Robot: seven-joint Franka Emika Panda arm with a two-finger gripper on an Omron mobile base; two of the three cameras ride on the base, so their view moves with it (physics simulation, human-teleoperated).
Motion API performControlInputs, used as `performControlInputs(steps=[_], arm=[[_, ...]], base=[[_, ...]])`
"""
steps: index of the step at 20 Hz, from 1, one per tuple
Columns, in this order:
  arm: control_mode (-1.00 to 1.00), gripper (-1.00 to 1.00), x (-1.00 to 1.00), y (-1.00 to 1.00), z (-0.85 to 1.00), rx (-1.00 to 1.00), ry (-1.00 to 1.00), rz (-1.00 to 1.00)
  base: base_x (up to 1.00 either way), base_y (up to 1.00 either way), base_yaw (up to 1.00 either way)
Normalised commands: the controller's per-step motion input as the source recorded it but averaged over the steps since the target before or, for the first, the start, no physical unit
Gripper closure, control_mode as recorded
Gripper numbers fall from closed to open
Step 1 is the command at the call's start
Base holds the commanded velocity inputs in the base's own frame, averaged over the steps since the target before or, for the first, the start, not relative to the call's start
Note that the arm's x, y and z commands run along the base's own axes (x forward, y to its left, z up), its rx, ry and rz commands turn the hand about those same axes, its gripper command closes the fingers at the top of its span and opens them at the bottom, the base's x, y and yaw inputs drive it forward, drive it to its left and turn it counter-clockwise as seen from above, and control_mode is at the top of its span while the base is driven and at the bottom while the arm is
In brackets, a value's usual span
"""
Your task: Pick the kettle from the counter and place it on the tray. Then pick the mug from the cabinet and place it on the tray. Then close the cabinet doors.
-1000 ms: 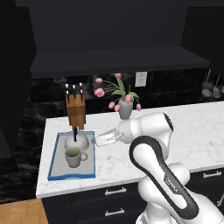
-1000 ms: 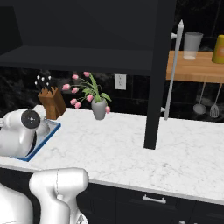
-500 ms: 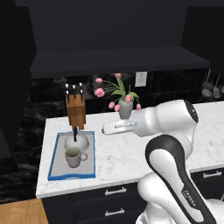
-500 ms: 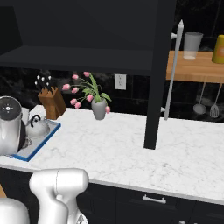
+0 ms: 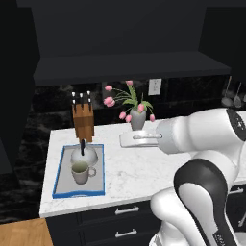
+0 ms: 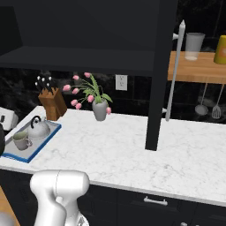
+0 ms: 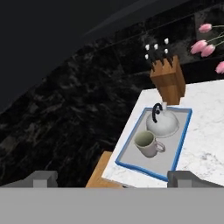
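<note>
From the left base view we see the kettle (image 5: pixel 84 155) and the mug (image 5: pixel 80 172) both on the tray (image 5: pixel 58 176), which lies on the counter (image 5: pixel 139 168) below the knife block (image 5: pixel 82 121). The gripper (image 5: pixel 124 140) hangs above the counter to the right of the tray, holding nothing.

From the right base view, the right cabinet door (image 6: pixel 160 70) stands open, edge-on to us, with its bar handle (image 6: pixel 175 70) on the far side. We judge the door stiff, hinged and light to swing; we would push its flat panel or hook the bar.

In the hand view the fingertips (image 7: pixel 40 178) stand wide apart and empty, looking down on the tray, kettle and mug.
</note>
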Motion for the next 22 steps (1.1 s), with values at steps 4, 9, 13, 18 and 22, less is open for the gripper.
performControlInputs(steps=[4, 9, 13, 18, 22], arm=[[-1.00, -1.00, -0.46, -0.09, 0.25, 0.00, -0.01, -0.02], [-1.00, -1.00, -0.45, -0.11, 0.17, 0.00, 0.00, 0.00], [-1.00, -1.00, -0.37, -0.07, 0.18, 0.00, -0.01, 0.00], [-1.00, -1.00, -0.31, -0.02, 0.22, 0.00, -0.02, 0.00], [-1.00, -1.00, -0.22, 0.00, 0.30, 0.00, 0.00, 0.00]], base=[[0.00, 0.00, 0.00], [0.00, 0.00, 0.00], [0.00, 0.00, 0.00], [0.00, 0.00, 0.00], [0.00, 0.00, 0.00]])
